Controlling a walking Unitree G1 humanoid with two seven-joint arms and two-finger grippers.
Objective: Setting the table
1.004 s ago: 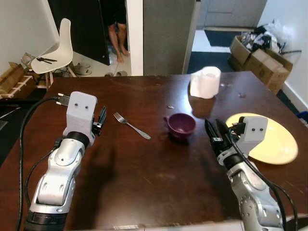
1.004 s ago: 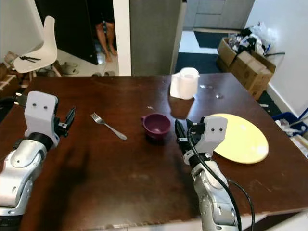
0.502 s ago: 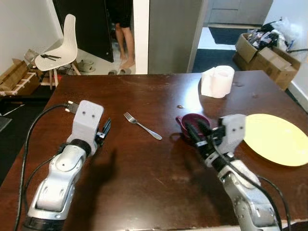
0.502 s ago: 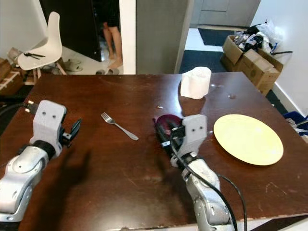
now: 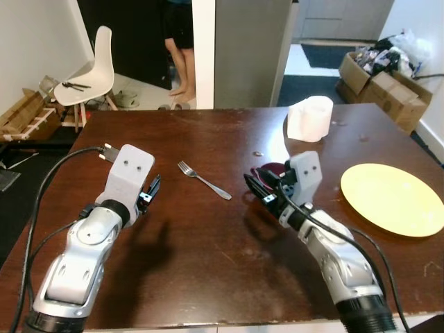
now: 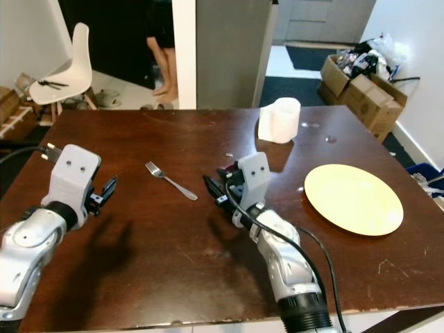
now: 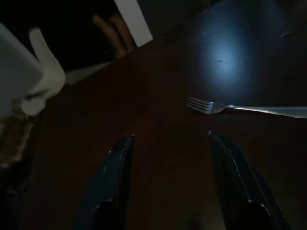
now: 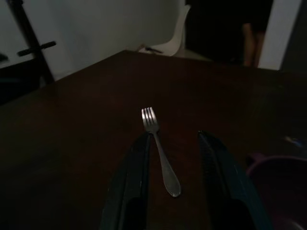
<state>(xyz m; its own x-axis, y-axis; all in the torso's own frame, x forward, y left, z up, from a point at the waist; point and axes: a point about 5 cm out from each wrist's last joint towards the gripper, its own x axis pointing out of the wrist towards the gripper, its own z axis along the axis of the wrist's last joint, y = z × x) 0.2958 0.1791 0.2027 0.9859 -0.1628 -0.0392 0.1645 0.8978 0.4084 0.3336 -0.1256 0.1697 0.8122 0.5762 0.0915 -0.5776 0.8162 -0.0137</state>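
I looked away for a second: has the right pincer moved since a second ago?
Yes. The right pincer has swung to the robot's left, from beside the yellow plate, past the purple cup, toward the fork.

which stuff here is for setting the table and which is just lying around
For the job: fork; purple cup, partly behind the right gripper; yellow plate; left gripper.
Lying about: paper towel roll; white chair; cardboard boxes.
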